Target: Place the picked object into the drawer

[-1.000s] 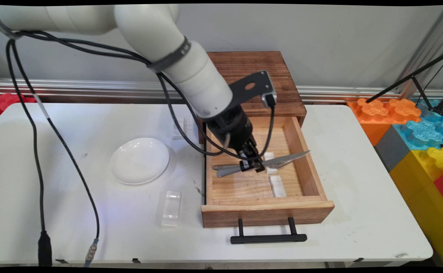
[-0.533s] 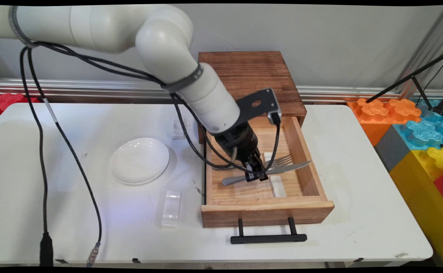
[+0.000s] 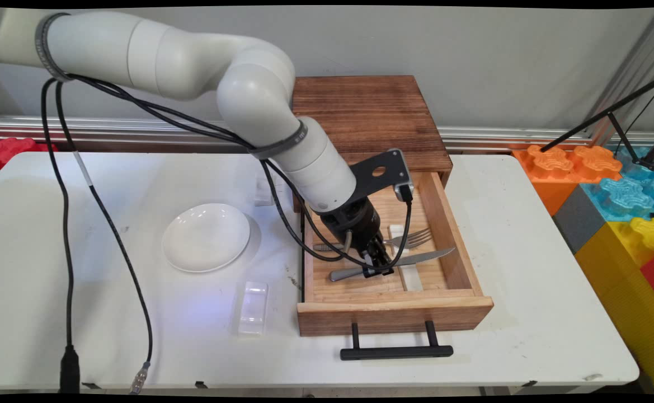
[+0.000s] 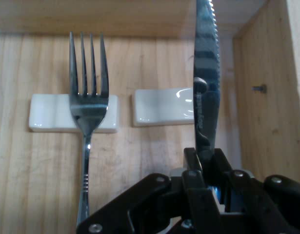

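Observation:
My gripper [image 3: 379, 268] [image 4: 206, 165] is shut on a steel knife [image 3: 416, 259] [image 4: 206, 92], held low inside the open wooden drawer [image 3: 450, 224]. The knife's serrated blade points toward the drawer's right wall, over a white rest [image 3: 410, 275] [image 4: 162, 106]. A fork [image 3: 413, 239] [image 4: 87, 102] lies beside it on the drawer floor, its tines propped on a second white rest [image 3: 396, 229] [image 4: 50, 113]. The knife's handle [image 3: 344, 274] sticks out to the left of the fingers.
The drawer juts from a dark wooden cabinet [image 3: 368, 112], its black handle [image 3: 396, 351] toward the near edge. A white plate [image 3: 206, 236] and a clear rest [image 3: 253, 308] lie left of the drawer. Another small white piece [image 3: 263, 189] sits by the cabinet. Coloured foam blocks [image 3: 617, 201] stand at right.
The gripper has carried the knife down, lowering it onto the near white rest. The fork now shows uncovered.

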